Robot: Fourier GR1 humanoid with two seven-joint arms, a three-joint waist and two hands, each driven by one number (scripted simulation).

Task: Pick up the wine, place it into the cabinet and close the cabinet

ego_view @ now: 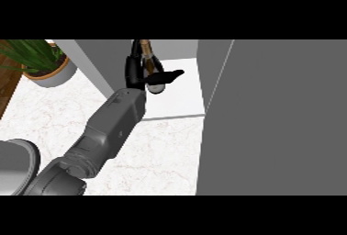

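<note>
Door: flat grey cabinet door (271,119), open, right of the robot hand.
Bench: white marble bench (163,156), behind the wrist.
Shelf: white cabinet shelf (183,92), beneath the hand.
Hand: left robot hand (141,77), open beside the bottle.
Wine: dark glass wine bottle (145,48), inside the cabinet.

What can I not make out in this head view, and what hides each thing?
1. Wine bottle: the open left hand crosses in front and hides a band of its lower body; whether it touches the cabinet floor is unclear.
2. Right side of the view: the grey cabinet door covers it; no right hand shows.
3. Potted plant: cut off by the upper left edge.
4. Grey round thing: cut off by the left edge, unidentifiable.
</note>
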